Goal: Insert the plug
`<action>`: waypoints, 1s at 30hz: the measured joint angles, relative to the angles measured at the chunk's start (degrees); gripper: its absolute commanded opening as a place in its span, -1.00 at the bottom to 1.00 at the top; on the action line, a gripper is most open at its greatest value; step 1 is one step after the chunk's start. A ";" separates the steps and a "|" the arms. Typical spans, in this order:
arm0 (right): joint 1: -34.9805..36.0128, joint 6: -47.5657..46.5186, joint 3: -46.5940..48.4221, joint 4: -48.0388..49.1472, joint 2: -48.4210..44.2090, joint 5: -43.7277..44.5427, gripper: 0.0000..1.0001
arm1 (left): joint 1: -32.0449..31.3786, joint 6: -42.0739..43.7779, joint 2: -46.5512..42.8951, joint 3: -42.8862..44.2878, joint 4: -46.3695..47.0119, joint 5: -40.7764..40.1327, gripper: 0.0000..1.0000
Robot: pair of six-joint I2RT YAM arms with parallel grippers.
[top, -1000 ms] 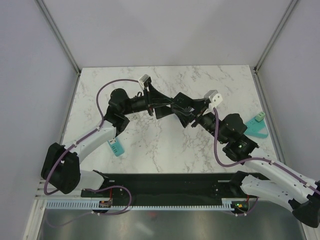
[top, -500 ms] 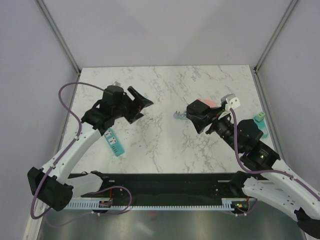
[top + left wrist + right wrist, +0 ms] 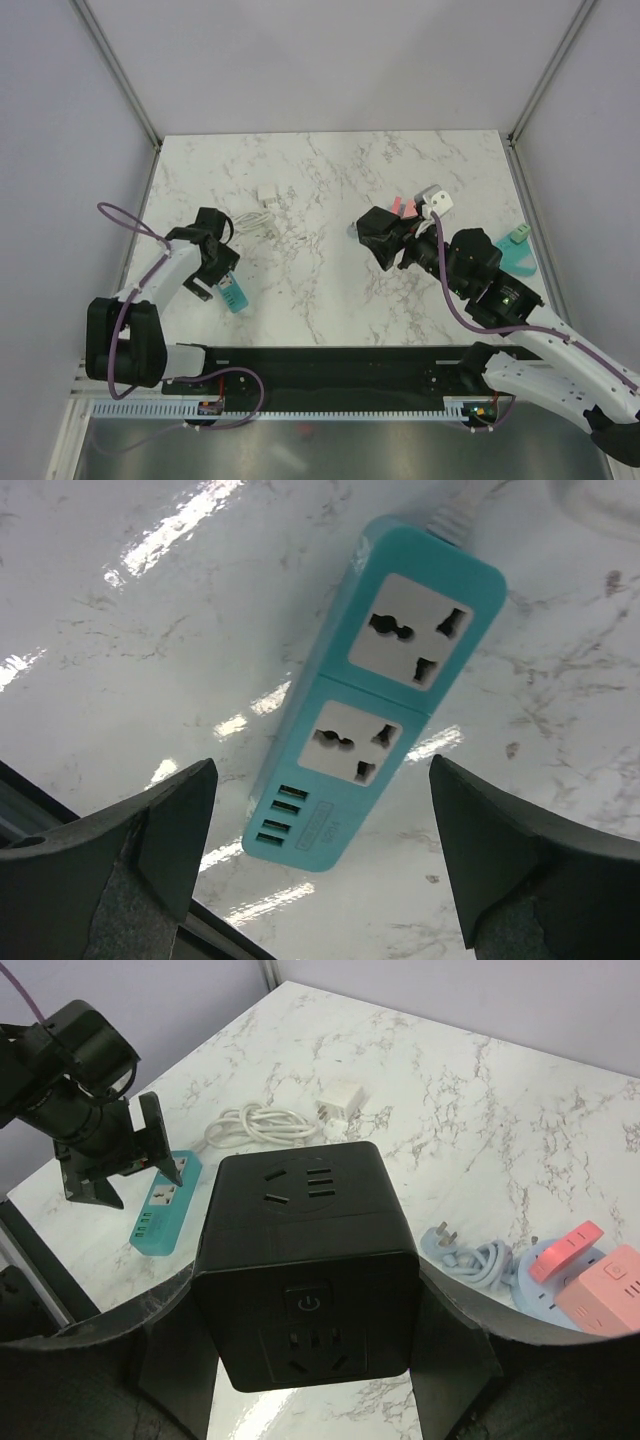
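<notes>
One holding, one ready.
My right gripper point(image 3: 310, 1355) clamps the black cube socket point(image 3: 305, 1260) steady; my left gripper point(image 3: 320, 780) gapes above the teal strip point(image 3: 390, 720).

Looks like a robotics lab test cell, not anybody's home. Marble-look table point(image 3: 330, 290), boxed in by plain panels point(image 3: 330, 60) on aluminium posts point(image 3: 115, 70) beyond the right gripper point(image 3: 383, 240) and out past the left gripper point(image 3: 212, 278). Behind both grippers, the arms point(image 3: 540, 340) are bolted to a black rail point(image 3: 330, 365) beside a slotted cable duct point(image 3: 330, 408).
</notes>
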 measured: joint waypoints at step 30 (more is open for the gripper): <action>0.00 -1.27 10.58 -7.58 13.07 -2.40 -1.00 | -15.67 17.31 6.10 -4.46 12.87 -5.97 -0.95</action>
